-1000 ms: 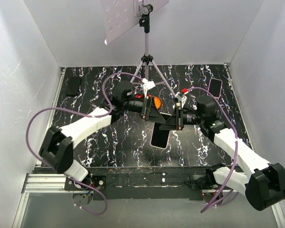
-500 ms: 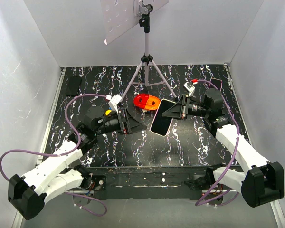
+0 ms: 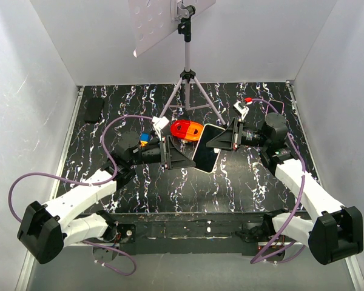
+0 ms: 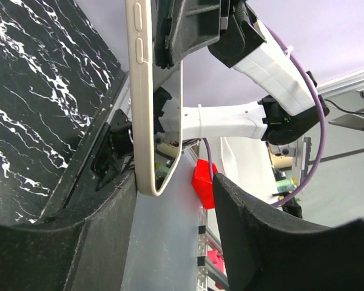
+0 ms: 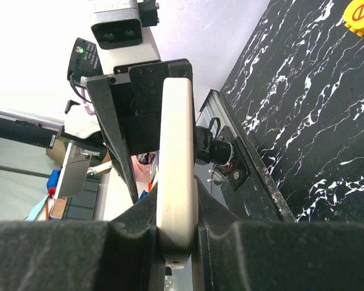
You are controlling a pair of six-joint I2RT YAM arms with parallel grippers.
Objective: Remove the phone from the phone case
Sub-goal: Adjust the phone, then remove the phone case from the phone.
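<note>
Phone (image 3: 206,156) in cream case (image 5: 176,159): held tilted above the middle of the desk (image 3: 249,182), clear of its surface, right claw (image 3: 212,143) clamped on the upper part; left claw (image 4: 173,179) spread apart around the lower end, contact there unclear.

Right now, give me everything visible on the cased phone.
The cased phone is a slim slab with a cream, matte-looking case rim, rounded corners and raised side buttons, and a dark glossy screen. It is off the table, tilted, clamped near one end by the right gripper. Its other end sits between the open fingers of the left gripper; contact there is unclear.
</note>
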